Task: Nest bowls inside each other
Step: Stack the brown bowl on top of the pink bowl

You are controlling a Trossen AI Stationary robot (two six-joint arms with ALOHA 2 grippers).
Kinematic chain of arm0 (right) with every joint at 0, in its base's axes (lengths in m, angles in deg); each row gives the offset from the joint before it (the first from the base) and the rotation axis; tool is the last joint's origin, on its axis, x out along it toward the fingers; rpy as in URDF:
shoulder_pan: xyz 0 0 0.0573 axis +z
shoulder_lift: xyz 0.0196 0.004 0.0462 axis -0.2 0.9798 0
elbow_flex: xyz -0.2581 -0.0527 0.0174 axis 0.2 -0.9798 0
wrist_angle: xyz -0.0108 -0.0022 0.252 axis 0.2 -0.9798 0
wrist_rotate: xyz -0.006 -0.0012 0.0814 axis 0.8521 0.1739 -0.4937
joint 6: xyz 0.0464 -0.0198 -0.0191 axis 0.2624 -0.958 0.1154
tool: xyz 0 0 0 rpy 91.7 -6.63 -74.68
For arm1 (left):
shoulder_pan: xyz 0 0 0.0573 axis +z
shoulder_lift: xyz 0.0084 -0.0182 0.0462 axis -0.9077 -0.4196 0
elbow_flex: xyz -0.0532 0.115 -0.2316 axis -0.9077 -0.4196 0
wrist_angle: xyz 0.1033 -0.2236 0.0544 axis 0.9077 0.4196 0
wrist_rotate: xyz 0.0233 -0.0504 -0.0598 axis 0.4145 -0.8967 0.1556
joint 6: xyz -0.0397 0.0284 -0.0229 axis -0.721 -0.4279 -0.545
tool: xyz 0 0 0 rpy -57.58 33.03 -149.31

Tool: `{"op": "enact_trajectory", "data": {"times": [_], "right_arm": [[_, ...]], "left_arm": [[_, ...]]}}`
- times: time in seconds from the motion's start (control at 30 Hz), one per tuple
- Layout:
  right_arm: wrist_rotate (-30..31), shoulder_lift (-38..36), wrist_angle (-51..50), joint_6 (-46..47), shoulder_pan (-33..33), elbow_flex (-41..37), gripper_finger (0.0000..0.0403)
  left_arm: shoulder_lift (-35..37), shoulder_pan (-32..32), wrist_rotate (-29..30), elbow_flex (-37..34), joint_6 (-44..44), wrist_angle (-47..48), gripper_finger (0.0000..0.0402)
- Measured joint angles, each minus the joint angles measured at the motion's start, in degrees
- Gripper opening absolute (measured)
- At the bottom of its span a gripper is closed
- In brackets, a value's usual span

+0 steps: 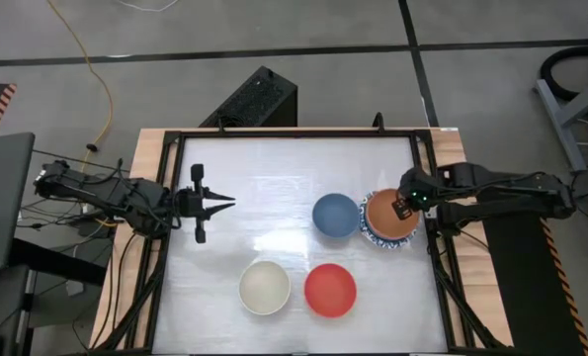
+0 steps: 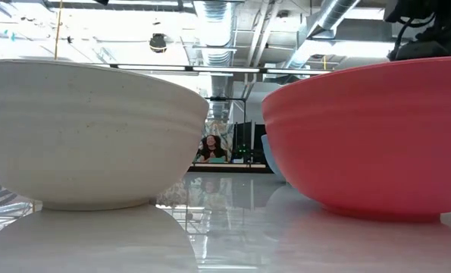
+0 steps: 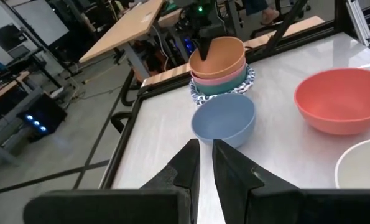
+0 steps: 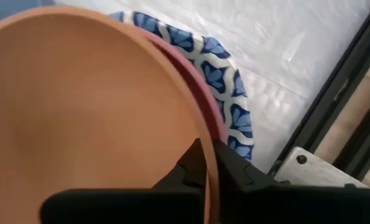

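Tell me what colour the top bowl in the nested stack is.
Orange. The top bowl sits over a pink bowl; the left wrist view shows it best.

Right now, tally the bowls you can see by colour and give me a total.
Blue bowl: 1
Cream bowl: 1
Red bowl: 1
Orange bowl, top of the stack: 1
Pink bowl, under it: 1
Green bowl, below that: 1
Blue-patterned bowl, stack's bottom: at least 1
Total: 7 visible

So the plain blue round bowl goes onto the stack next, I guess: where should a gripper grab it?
Probably by the rim. The plain blue round bowl sits upright, open side up, thin wall exposed. Come from above on the side away from the nested stack, one finger inside, one outside.
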Motion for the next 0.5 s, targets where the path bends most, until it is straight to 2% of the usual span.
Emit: {"op": "enact_trajectory", "data": {"times": [0.23, 0.5], "right_arm": [[0.0, -0.02, 1.74, -0.66, 0.02, -0.36, 0.0073], [-0.04, -0.04, 3.34, -3.17, 0.02, -0.36, 0.0141]], "left_arm": [[-0.8, 0.0, 0.52, 0.0, -1.77, 0.05, 0.0042], [-3.75, 0.0, 0.59, 0.04, -1.6, 0.16, 0.0106]]}}
